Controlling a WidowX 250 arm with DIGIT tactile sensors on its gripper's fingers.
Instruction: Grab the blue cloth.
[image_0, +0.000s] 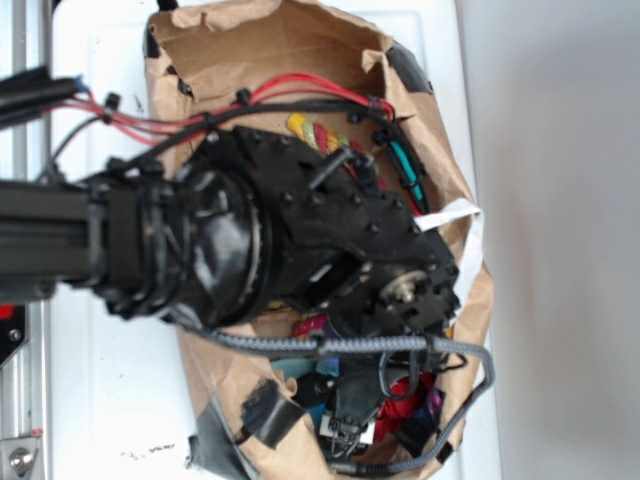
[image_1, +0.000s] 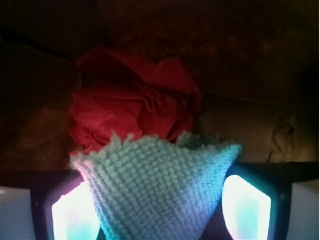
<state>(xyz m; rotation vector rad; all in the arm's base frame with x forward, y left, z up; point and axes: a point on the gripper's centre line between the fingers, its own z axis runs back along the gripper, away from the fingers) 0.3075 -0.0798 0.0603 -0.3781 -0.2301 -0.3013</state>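
In the wrist view, the blue cloth (image_1: 157, 187) is seen pinched between the two fingers (image_1: 75, 217) of the pincer (image_1: 160, 212), which is closed on a bunched fold fanning out ahead of the tips. A red cloth (image_1: 132, 110) lies just beyond it on the brown paper floor. In the exterior view, the arm is reached into a paper bag (image_0: 215, 45), hiding the cloth. Only lifting is judged to remain.
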